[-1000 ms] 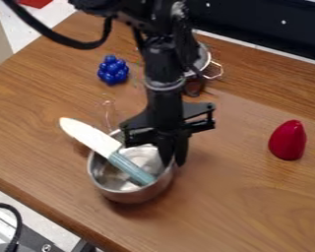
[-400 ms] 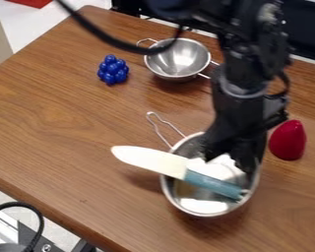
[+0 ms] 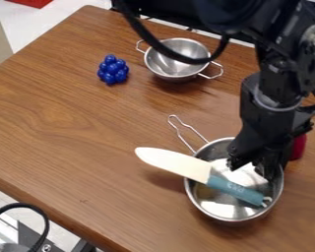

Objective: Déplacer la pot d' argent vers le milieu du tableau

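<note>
The black gripper [image 3: 269,170] is at the right back side of the silver pot [image 3: 204,197], its fingers low at the rim and shut on it; the contact is partly hidden. The pot stands upright on the wooden table, right of the middle of the view, with its wire handle toward the upper left. A toy knife with a white blade [image 3: 172,161] and blue-grey handle [image 3: 234,190] lies across the pot, its blade sticking out over the left rim.
A silver colander-like bowl [image 3: 176,60] with two wire handles stands at the back. Left of it is a blue berry cluster [image 3: 112,70]. Behind the gripper, a red cone-shaped object [image 3: 298,147] is partly covered. The table's front edge [image 3: 51,212] runs along the lower left.
The gripper and the pot, with the knife in it, have moved right and slightly toward the front. The bowl at the back has come into sight, while the red object is now partly hidden.
</note>
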`<state>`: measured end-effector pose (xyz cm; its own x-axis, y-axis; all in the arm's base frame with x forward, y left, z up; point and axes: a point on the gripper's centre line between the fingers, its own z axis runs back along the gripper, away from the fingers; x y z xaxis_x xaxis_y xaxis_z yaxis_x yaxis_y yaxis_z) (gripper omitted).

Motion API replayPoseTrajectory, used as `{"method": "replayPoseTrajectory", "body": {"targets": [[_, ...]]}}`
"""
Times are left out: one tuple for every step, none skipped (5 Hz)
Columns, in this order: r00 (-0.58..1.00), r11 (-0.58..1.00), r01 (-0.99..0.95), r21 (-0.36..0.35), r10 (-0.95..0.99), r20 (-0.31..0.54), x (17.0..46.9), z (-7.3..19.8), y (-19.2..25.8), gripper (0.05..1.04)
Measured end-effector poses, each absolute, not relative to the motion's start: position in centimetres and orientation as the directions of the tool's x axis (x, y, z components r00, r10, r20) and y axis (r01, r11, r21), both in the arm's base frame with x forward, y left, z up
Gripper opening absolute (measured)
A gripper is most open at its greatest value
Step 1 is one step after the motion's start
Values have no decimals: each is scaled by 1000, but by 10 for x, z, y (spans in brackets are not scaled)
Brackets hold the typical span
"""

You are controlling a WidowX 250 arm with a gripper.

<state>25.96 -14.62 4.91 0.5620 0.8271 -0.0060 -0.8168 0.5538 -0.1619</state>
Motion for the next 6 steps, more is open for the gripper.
{"method": "replayPoseTrajectory", "body": {"targets": [[571,561,-805,-192,821,1,263,50,-150,67],[581,570,-795,-206,814,6,264,47,-152,67],[617,605,-769,-204,787,10,264,46,-151,91],[646,637,-749,-181,763,9,262,43,-147,248],[631,623,-764,-166,776,6,261,45,-141,486],[633,625,-766,-151,774,-5,259,47,-137,770]]}}
